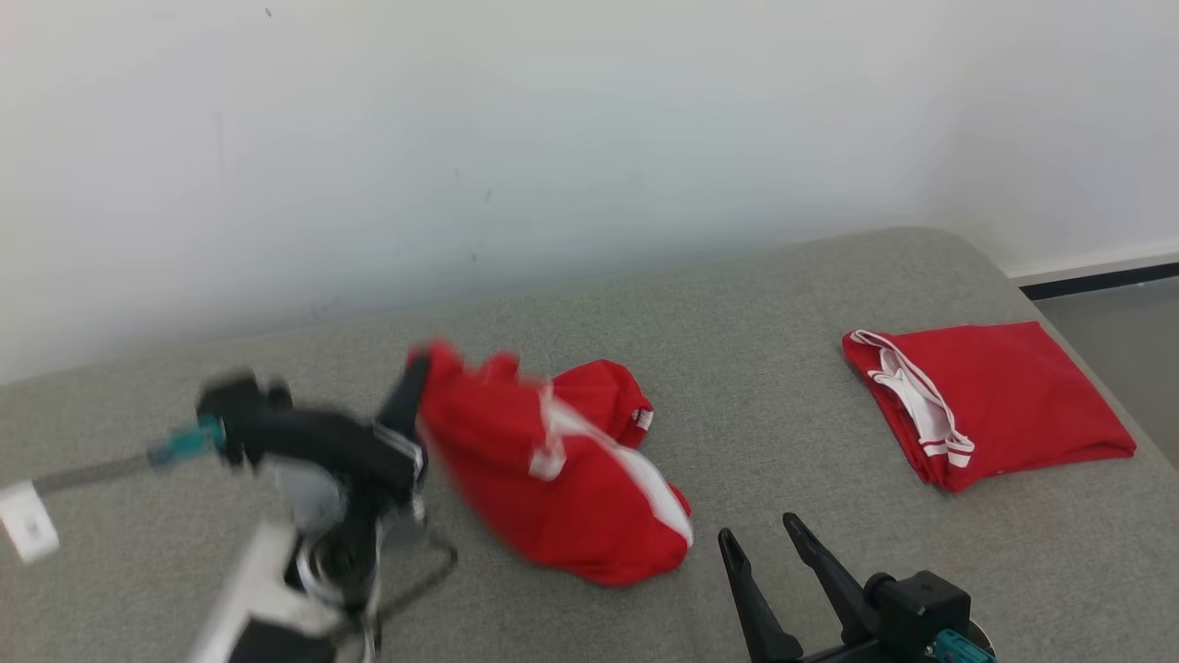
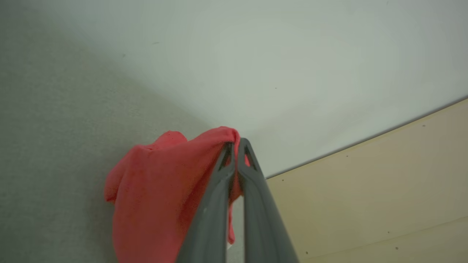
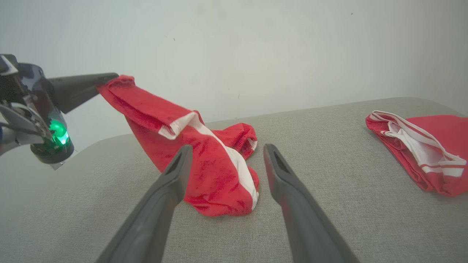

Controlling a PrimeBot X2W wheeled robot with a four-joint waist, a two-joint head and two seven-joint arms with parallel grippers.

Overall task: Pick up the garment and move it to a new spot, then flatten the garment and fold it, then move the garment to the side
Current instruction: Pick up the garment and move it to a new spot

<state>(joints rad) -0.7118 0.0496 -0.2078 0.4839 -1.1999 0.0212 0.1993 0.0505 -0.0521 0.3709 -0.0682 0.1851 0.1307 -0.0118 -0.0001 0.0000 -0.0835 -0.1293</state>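
The red garment with white trim (image 1: pixel 553 479) was found partly lifted from the grey upholstered surface (image 1: pixel 783 304): one bunched edge was pinched high between the fully closed fingers of the left gripper (image 1: pixel 416 368), while the lower part was left crumpled and resting near the middle of the surface, in front of the pale wall (image 1: pixel 589 138). The right gripper (image 1: pixel 757 529) was held with its fingers spread wide and nothing between them, low and just in front of the garment's near end, apart from it. A second red garment (image 1: pixel 1004 396), already folded, was seen lying well off to the right, near the surface's edge. The task was judged to be at its first step: the pick-up had been begun, but the garment had not been carried clear to a new spot. Flattening, folding and the final move aside were all judged left to do, and it was considered likely that the right gripper would be needed to take a second edge
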